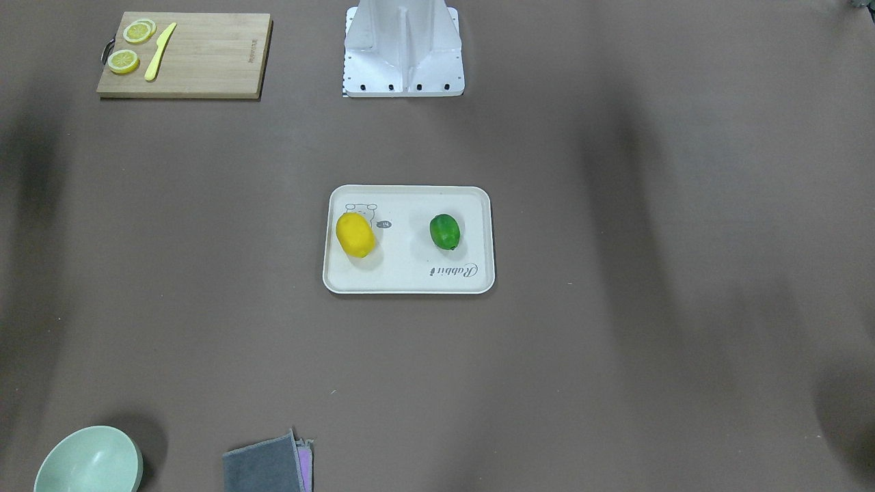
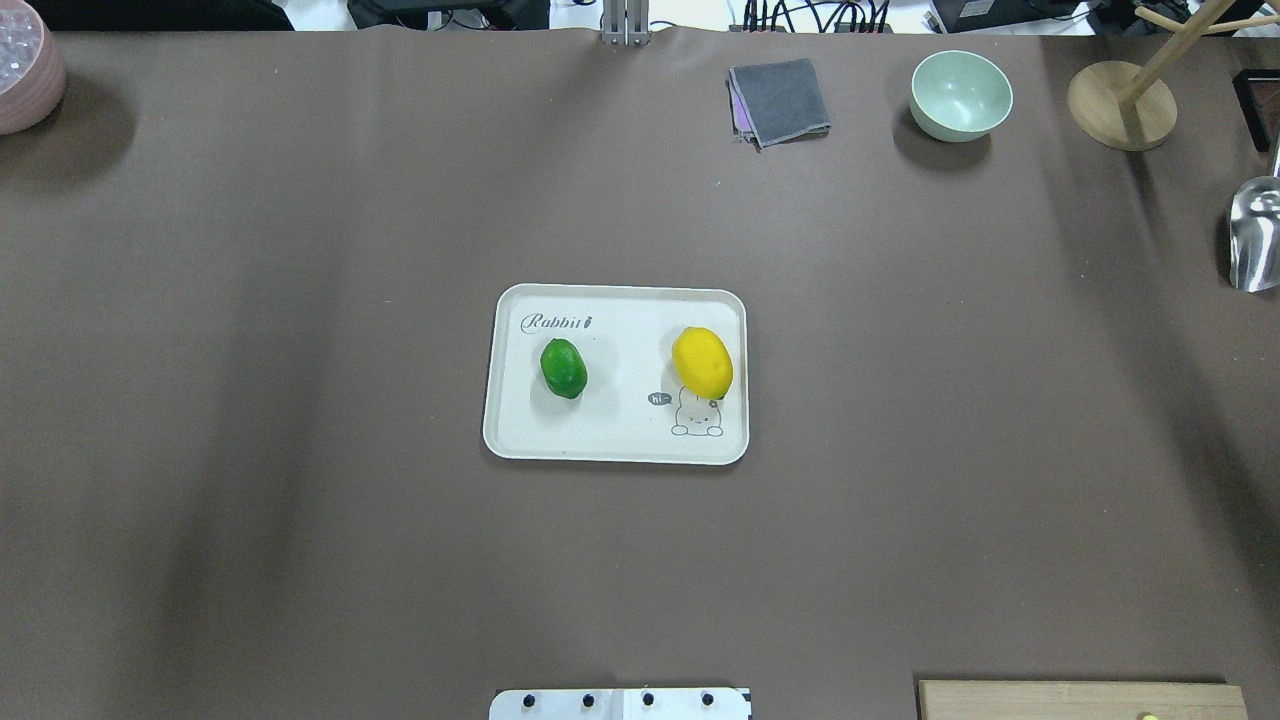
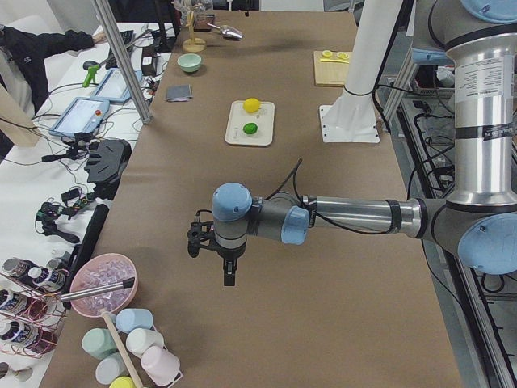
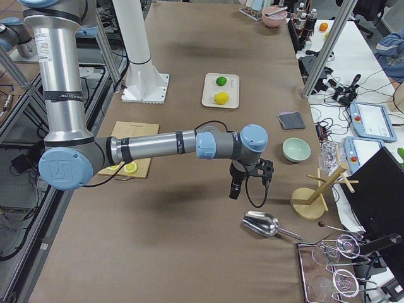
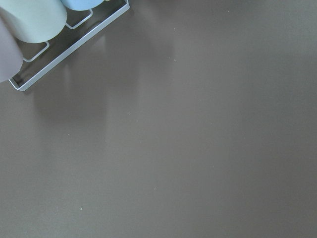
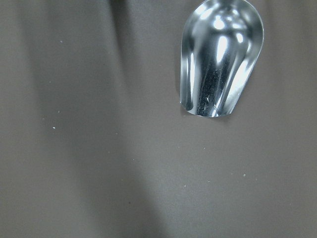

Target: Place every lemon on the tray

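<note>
The off-white tray [image 2: 615,455] lies at the table's middle, and shows in the front view [image 1: 410,287] too. The yellow lemon [image 2: 702,362] [image 1: 355,234] and the green lemon [image 2: 563,367] [image 1: 444,231] both rest on it, apart from each other. My left gripper [image 3: 229,275] hangs over bare table far from the tray, near the cup rack. My right gripper [image 4: 233,192] hangs over the table's other end, near the metal scoop. Both show only in the side views, so I cannot tell whether they are open or shut.
A wooden cutting board [image 1: 184,61] holds lemon slices [image 1: 124,61] and a yellow knife [image 1: 159,51]. A green bowl [image 2: 960,95], a grey cloth [image 2: 780,100], a wooden stand [image 2: 1120,105] and a metal scoop [image 6: 220,54] sit at the right end. A pink bowl [image 2: 25,75] and cups [image 5: 29,20] sit at the left end.
</note>
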{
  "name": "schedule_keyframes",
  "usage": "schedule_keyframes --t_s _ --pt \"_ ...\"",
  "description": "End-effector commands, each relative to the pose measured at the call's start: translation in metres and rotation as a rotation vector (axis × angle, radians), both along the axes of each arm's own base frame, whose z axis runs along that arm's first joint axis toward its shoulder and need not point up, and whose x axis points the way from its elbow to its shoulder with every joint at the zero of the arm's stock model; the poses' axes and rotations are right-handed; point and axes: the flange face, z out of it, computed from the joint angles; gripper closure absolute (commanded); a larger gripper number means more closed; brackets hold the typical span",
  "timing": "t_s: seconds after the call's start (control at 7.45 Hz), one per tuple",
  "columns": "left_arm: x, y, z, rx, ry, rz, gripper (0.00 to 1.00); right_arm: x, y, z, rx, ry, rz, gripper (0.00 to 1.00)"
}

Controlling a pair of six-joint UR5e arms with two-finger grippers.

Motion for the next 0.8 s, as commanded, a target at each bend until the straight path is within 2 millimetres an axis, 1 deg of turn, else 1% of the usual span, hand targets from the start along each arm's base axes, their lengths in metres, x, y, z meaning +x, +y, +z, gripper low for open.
schedule_keyframes --t_s 0.0,0.27,0.4,0.67 --pt "-0.0002 -0.0001 -0.0007 0.002 0.001 0.001 0.01 -0.0001 0.0014 0.0048 -0.011 0.001 0.000 0.00" --pt "-0.0002 0.0014 0.0014 -0.002 0.000 0.002 0.01 0.0009 0.0069 0.0060 -0.018 -0.004 0.001 0.00" --pt "-0.0002 0.0013 0.0007 0.000 0.000 0.002 0.01 0.0005 0.0057 0.0027 -0.012 -0.008 0.001 0.00" --pt "-0.0002 0.0012 -0.0009 0.003 0.001 0.002 0.01 -0.0004 0.0071 0.0039 -0.019 -0.022 0.000 0.00"
